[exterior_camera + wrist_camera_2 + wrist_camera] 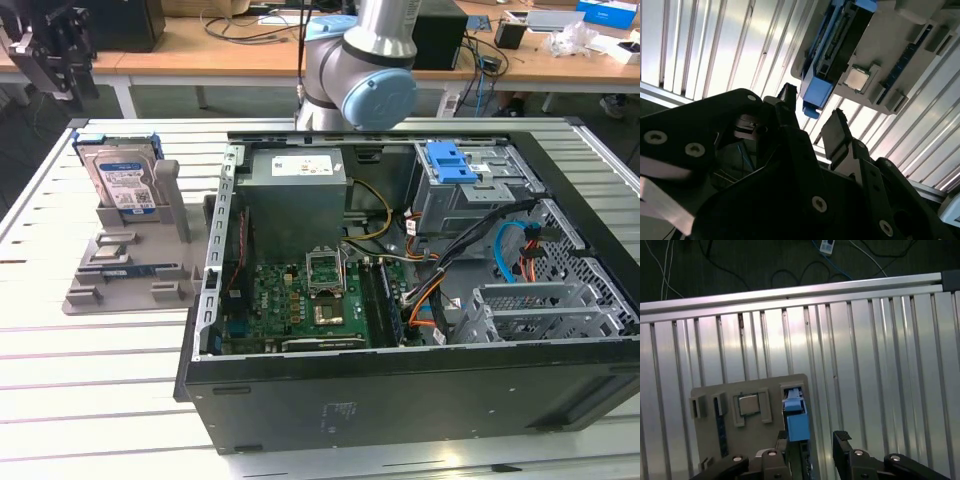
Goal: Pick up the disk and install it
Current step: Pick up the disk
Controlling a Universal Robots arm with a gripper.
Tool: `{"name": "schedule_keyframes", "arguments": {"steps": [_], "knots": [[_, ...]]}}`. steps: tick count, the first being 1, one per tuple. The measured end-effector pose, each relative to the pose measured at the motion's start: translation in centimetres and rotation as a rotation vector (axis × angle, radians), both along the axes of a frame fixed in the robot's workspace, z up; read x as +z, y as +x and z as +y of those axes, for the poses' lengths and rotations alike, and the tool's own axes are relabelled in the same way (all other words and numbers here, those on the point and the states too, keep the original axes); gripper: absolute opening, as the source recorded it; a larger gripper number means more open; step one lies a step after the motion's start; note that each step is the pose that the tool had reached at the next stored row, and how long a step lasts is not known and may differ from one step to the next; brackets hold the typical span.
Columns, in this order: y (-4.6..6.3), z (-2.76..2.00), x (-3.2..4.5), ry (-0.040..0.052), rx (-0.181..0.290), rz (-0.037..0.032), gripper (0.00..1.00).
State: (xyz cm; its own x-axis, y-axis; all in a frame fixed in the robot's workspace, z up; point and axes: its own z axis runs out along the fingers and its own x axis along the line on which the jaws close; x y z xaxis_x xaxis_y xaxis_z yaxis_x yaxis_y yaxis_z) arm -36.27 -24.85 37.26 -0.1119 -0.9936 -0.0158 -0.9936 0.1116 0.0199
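Exterior view first: the disk (120,172) sits upper left of the frame, standing on edge in a slot of the grey holder (165,292), label facing out. Upright like that prob. bc it leaves the top edge and blue side pieces free for a grab from above. The gripper (55,60) hangs in the top-left corner, above and behind the disk, well apart from it. The open computer case (400,400) takes centre and right, lying on its side w/ the lid off so the insides face up. Its drive cage (455,205) w/ a blue latch is upper right of centre. The slatted metal table (90,390) is under it all.

Second wrist view: the gripper (812,117) has its fingers (837,132) spread, nothing between them. The disk (840,40) shows edge-on beyond the tips, its blue rail (816,92) closest to the gap. A processor chip (857,78) sits in its own pocket just beside the disk.

First wrist view: same read. The fingers (842,445) are apart, and the gripper (812,447) is lined up roughly w/ the blue end of the disk (797,425). The holder (710,390) carries the chip (748,404) alongside. Pickup not yet made, I'd judge; the disk is in its slot.
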Motion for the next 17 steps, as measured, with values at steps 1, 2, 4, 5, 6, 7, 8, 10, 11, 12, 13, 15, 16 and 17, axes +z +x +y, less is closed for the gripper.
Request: {"name": "schedule_keyframes", "arguments": {"steps": [1,2,4,5,6,7,8,10,11,12,13,15,16,17], "knots": [[0.0,0.19,-0.32,-0.0004,0.000,-0.0002,0.48],[0.0,0.21,-0.68,-0.0012,0.004,0.0001,0.48],[0.0,0.13,-0.82,-0.0019,0.012,0.0002,0.48],[0.0,-0.04,-0.88,-0.0039,0.022,0.0000,0.48],[0.0,-0.17,-0.91,-0.0054,0.027,0.0001,0.48],[0.0,-0.25,-0.95,-0.0071,0.030,0.0000,0.48],[0.0,-0.32,-1.00,-0.0218,0.039,0.0004,0.48],[0.0,-0.33,-1.11,-0.0371,0.046,0.0004,0.48],[0.0,-0.33,-1.24,-0.0378,0.049,0.0004,0.48],[0.0,-0.33,-1.32,-0.0379,0.052,0.0004,0.48],[0.0,-0.33,-1.44,-0.0380,0.055,0.0004,0.48],[0.0,-0.35,-1.60,-0.0380,0.059,0.0003,0.48],[0.0,-0.39,-1.65,-0.0380,0.060,0.0004,0.48],[0.0,-0.46,-1.74,-0.0380,0.060,0.0004,0.48]]}}
